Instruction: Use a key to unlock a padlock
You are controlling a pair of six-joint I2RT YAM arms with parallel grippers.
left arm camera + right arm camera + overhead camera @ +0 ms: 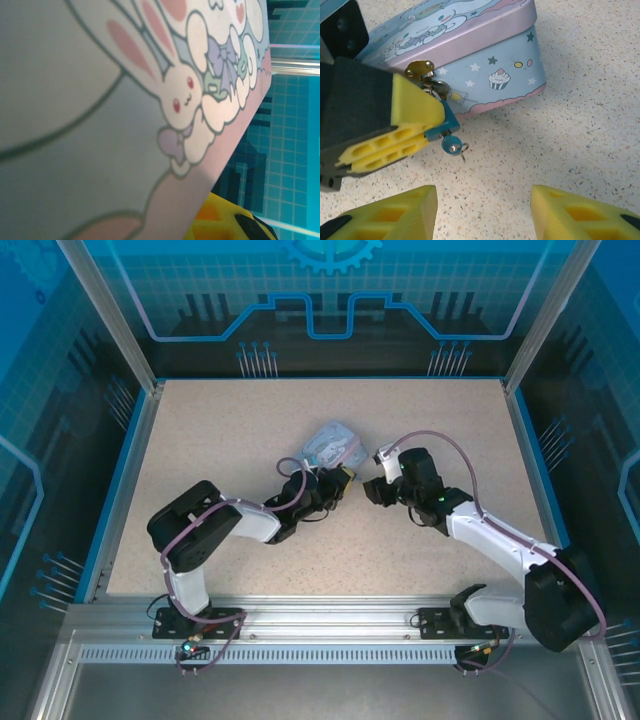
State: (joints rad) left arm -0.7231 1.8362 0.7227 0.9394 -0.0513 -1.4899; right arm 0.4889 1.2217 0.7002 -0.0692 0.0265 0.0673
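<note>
The padlock (448, 123), small with a blue body, hangs from the gold hasp (419, 68) on the front of a pastel cartoon box (505, 65). My left gripper (434, 127) is shut on the padlock's body, its yellow fingers (410, 107) clamped over it. The key (452, 145), with a round blue head and a thin wire ring, sticks out of the padlock's lower end. My right gripper (484, 215) hovers just short of the key, open, with bare table between its fingers. In the top view the left gripper (338, 483) and the right gripper (372, 490) face each other beside the box (328, 447).
The box's rabbit-printed lid (150, 100) lies close against the left wrist camera, with one yellow fingertip (225, 225) below it. Speckled table (230, 430) spreads all round the box, bounded by blue walls and aluminium posts (110, 315).
</note>
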